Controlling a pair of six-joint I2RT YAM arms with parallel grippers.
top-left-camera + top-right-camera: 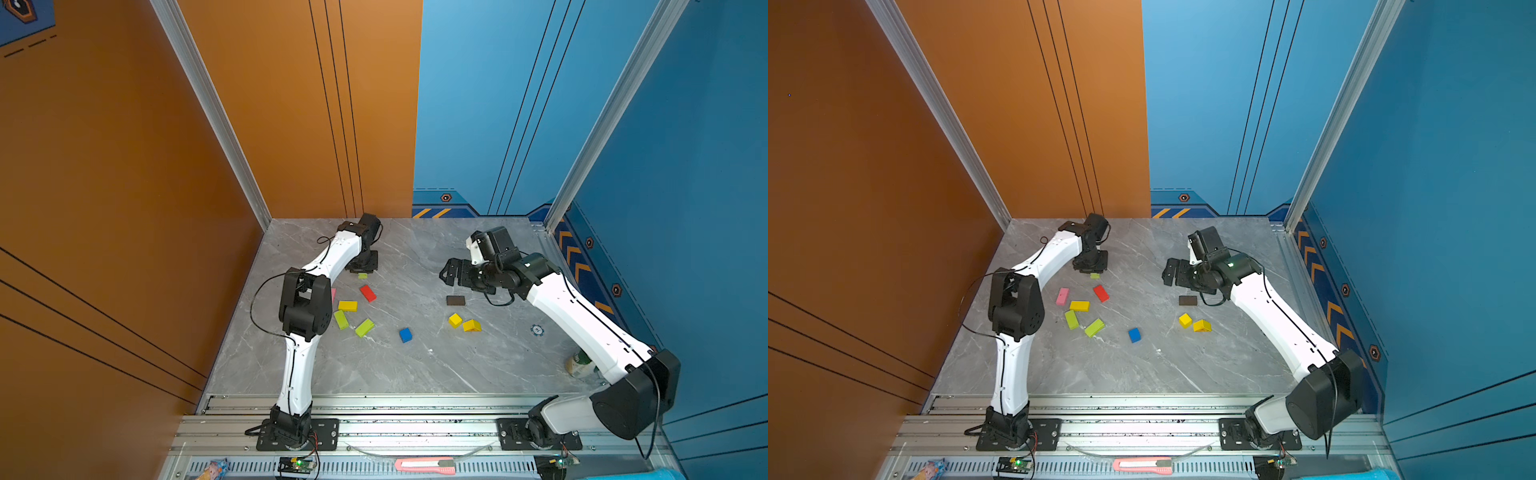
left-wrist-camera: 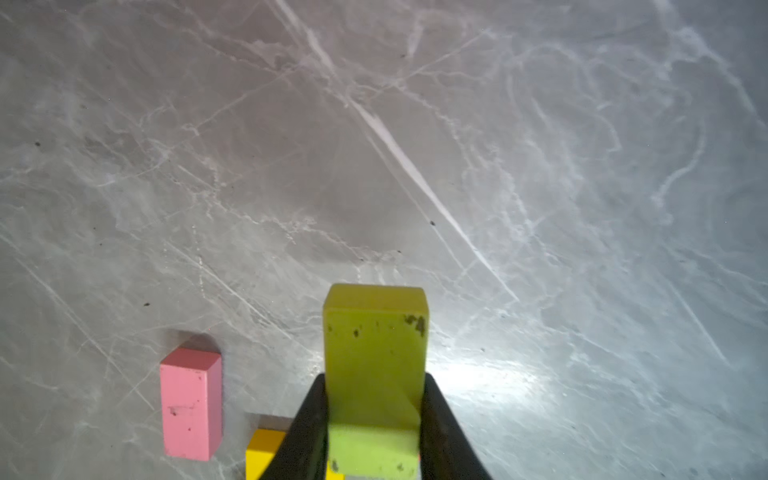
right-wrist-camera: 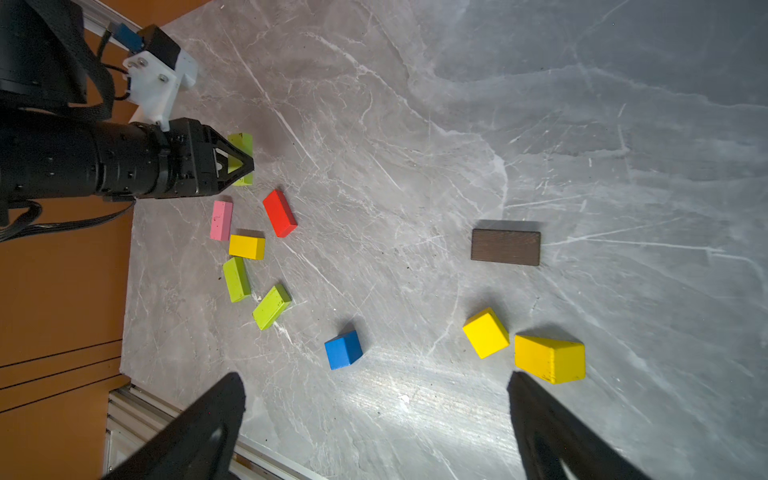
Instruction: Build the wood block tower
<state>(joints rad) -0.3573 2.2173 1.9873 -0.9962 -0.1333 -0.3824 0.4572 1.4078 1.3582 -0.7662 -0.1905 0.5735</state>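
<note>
Left gripper (image 2: 374, 380) pinching a lime-green block (image 2: 374, 345); arm arched to far left, wrist pointing down. Right gripper (image 3: 376, 384) spread wide, forearm level, far right near brown block (image 1: 455, 300). Other wood blocks (image 1: 347, 306) lie loose between.

Blue disc (image 1: 537, 330) flat on marble tabletop (image 1: 415, 374), rt side. Green/white can (image 1: 578, 365) nearby. Pink cutter (image 1: 424, 464) at front edge.
</note>
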